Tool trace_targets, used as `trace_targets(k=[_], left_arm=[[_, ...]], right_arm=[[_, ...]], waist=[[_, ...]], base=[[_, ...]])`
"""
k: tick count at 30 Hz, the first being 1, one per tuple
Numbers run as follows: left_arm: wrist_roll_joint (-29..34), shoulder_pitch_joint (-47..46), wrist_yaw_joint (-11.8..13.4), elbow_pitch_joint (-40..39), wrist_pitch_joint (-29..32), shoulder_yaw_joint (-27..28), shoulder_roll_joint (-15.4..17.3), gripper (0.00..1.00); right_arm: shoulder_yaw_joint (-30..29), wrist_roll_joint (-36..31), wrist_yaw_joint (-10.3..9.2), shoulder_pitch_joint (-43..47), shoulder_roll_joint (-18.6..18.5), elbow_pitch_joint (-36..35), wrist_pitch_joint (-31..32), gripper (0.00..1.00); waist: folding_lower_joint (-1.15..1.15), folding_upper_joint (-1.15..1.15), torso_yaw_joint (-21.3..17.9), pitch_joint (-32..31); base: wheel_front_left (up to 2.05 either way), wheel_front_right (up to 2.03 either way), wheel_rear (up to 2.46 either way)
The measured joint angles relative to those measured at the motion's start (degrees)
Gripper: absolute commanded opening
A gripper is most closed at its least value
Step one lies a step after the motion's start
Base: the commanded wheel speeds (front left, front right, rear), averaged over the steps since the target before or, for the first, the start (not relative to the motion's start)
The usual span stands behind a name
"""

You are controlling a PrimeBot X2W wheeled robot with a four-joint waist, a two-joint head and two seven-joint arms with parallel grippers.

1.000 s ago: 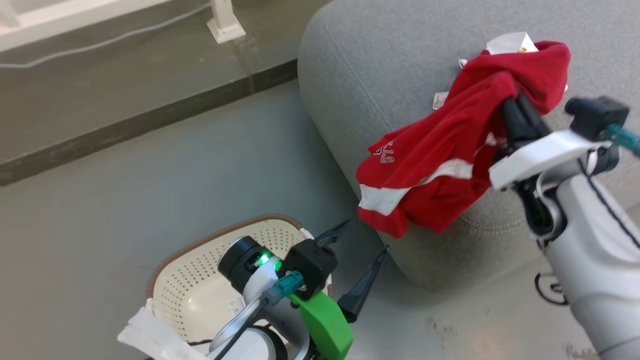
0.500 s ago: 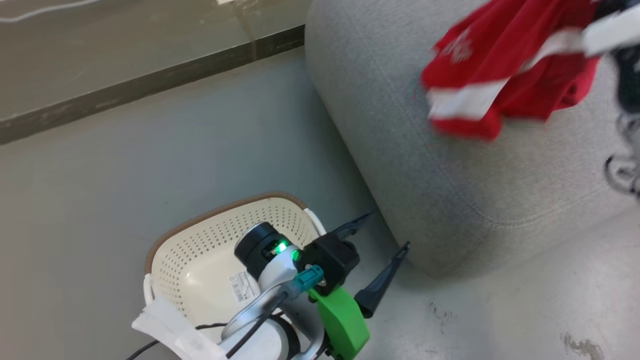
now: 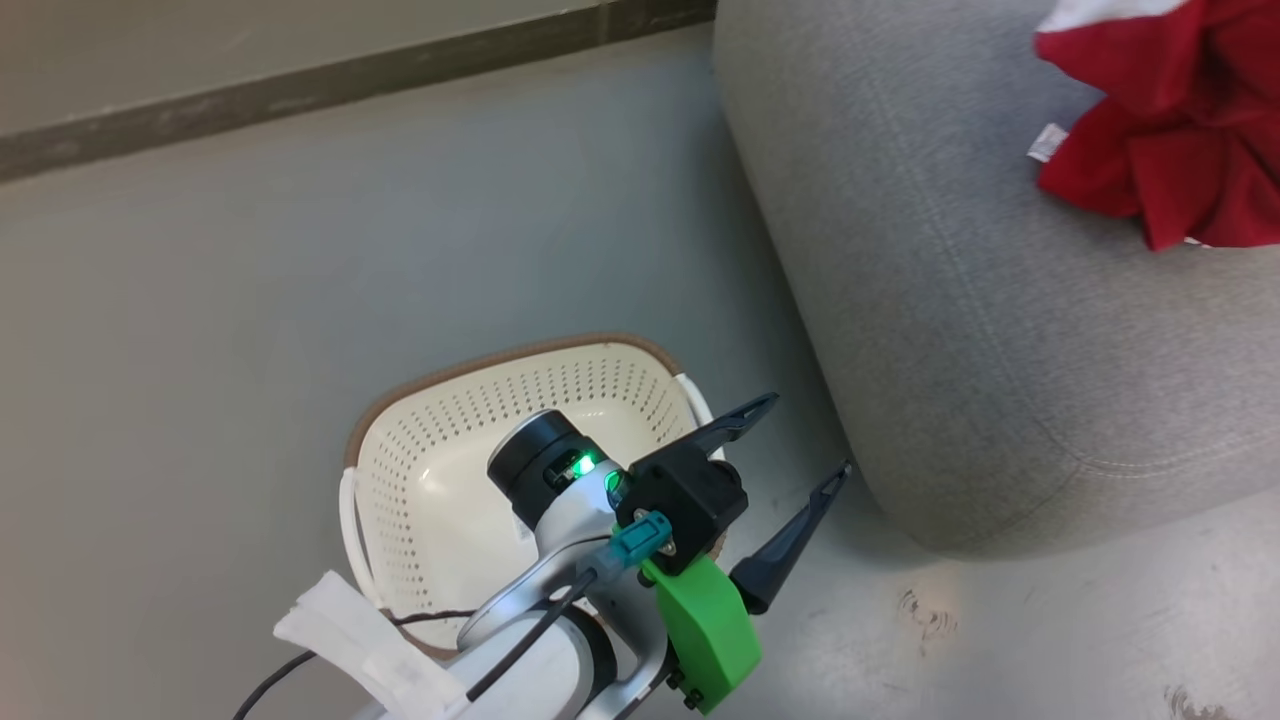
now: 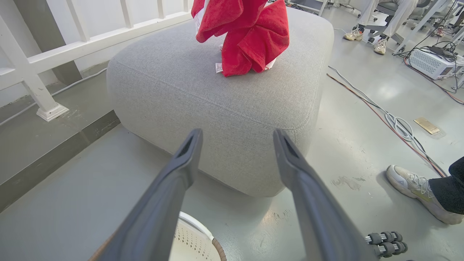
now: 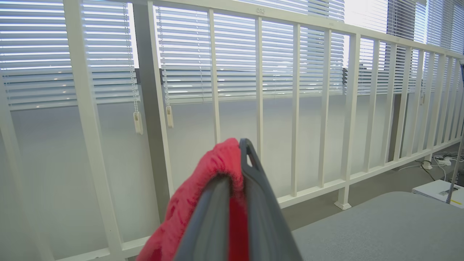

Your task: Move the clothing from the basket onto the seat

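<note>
**A:** Where is the clothing?

**B:** The red clothing [image 4: 246, 40] is bunched in a tall crumple over the seat [image 4: 217, 108]. In the left wrist view its lowest folds meet the grey cushion top, with a small white tag at their edge. Its upper part runs out of the top of the picture.

**A:** Is anything holding it?

**B:** Yes. In the right wrist view the right gripper [image 5: 237, 163] has its two fingers almost together with red fabric pinched between them. The cloth drapes over one finger and hangs down to the left. The seat's grey top lies below, at the lower right.

**A:** And the left gripper?

**B:** The left gripper [image 3: 811, 432] is spread wide and grips nothing. Its fingers point toward the side of the seat, over the floor [image 3: 300, 250] between basket and cushion.

**A:** Where does the basket stand?

**B:** The basket [image 3: 450, 480] stands on the grey floor just beside the seat's rounded corner. It is upright, and its brown rim and perforated cream walls show. The left arm's wrist hangs over its near part.

**A:** What lies around all this?

**B:** A white railing [image 5: 261, 90] runs behind the seat, with slatted blinds [image 5: 181, 54] beyond it. Cables [image 4: 395, 123] trail over the floor on the seat's other side, and a person's pale shoe [image 4: 417, 185] rests near them.
</note>
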Motion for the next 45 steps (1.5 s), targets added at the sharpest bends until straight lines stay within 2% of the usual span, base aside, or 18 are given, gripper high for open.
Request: trace_targets(k=[9,17,26,32,33,34,40,45], left_arm=[[2.0,-1.1,0.0,-0.4,1.0,-0.1,0.0,1.0],[3.1,-2.7,0.0,-0.7,1.7,0.1,0.3,1.0],[3.2,-4.2,0.0,0.0,1.8,0.6,0.7,1.0],[3.2,-4.3,-0.5,0.3,1.6,0.6,0.7,1.0],[3.2,-4.4,-0.5,0.6,1.4,0.7,0.7,1.0],[3.2,-4.4,-0.7,0.9,1.4,0.7,0.7,1.0],[2.9,-4.4,-1.0,2.4,-0.2,1.1,0.6,1.0],[2.4,-4.4,-1.0,3.8,-1.7,2.0,0.5,1.0]], right_arm=[[-1.4,0.8,-0.6,0.5,-0.8,6.3,1.2,0.0],[-3.8,2.2,-3.24,2.1,-0.7,11.8,1.2,0.0],[-5.6,3.0,-6.71,5.5,2.5,18.8,0.2,0.0],[-6.8,4.7,-7.22,6.7,3.3,22.4,0.3,0.0],[-6.7,4.7,-7.2,6.6,3.5,22.4,0.2,0.65],[-6.5,4.6,-7.2,6.6,3.9,22.4,0.2,1.0],[-3.4,3.4,-6.01,6.5,5.1,22.7,-0.1,1.0],[-2.0,2.2,-4.09,6.5,5.9,23.1,-0.4,1.0]], waist=[[0.0,0.0,2.9,4.5],[0.0,0.0,4.3,9.0],[0.01,0.0,4.1,12.2],[0.0,0.0,3.7,12.2],[0.0,0.0,3.7,12.1],[0.0,0.0,3.7,12.0],[0.0,0.0,3.4,10.2],[0.0,0.0,3.2,8.2]], base=[[0.0,0.0,0.0],[0.0,0.0,0.0],[0.0,0.0,0.0],[0.0,0.0,0.0],[0.0,0.0,0.0],[0.0,0.0,0.0],[0.0,0.0,0.0],[0.0,0.0,0.0]])
